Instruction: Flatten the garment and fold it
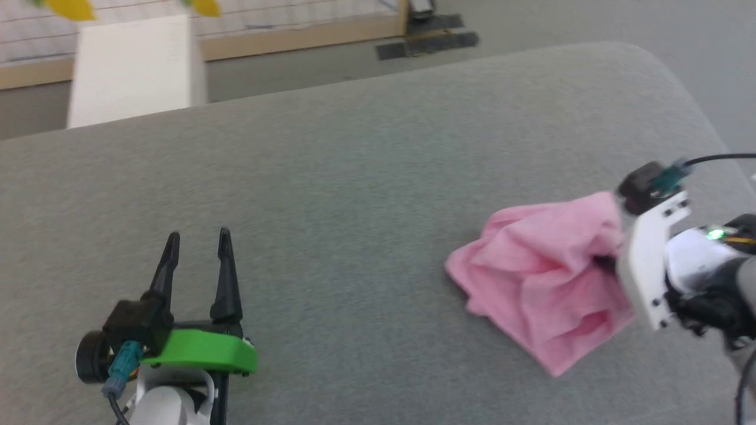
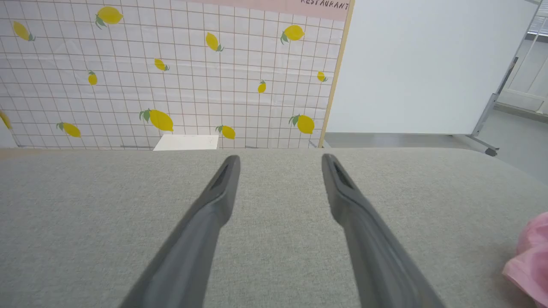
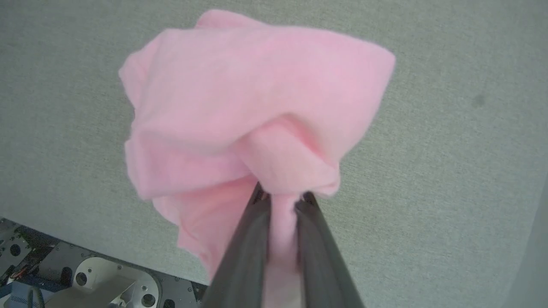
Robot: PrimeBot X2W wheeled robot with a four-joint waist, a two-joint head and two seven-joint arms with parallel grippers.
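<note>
The garment point(image 1: 543, 277) is a crumpled light pink cloth bunched at the right of the grey padded table point(image 1: 354, 177). My right gripper point(image 3: 282, 199) is shut on a fold of the garment point(image 3: 239, 111), pink cloth pinched between its two dark fingers; in the head view its fingertips are buried in the cloth. A pink edge of the garment point(image 2: 528, 263) shows at the right of the left wrist view. My left gripper point(image 1: 198, 239) stands open over bare table at the lower left, far from the cloth, with nothing between its fingers point(image 2: 218, 192).
A white box point(image 1: 133, 68) stands beyond the table's far edge on the left. Behind it are a lemon-patterned tiled wall point(image 2: 171, 72) and a white panel point(image 2: 428, 64). The table's right end is rounded point(image 1: 679, 94), with grey floor beyond. The robot's base point(image 3: 85, 278) shows below the table's edge.
</note>
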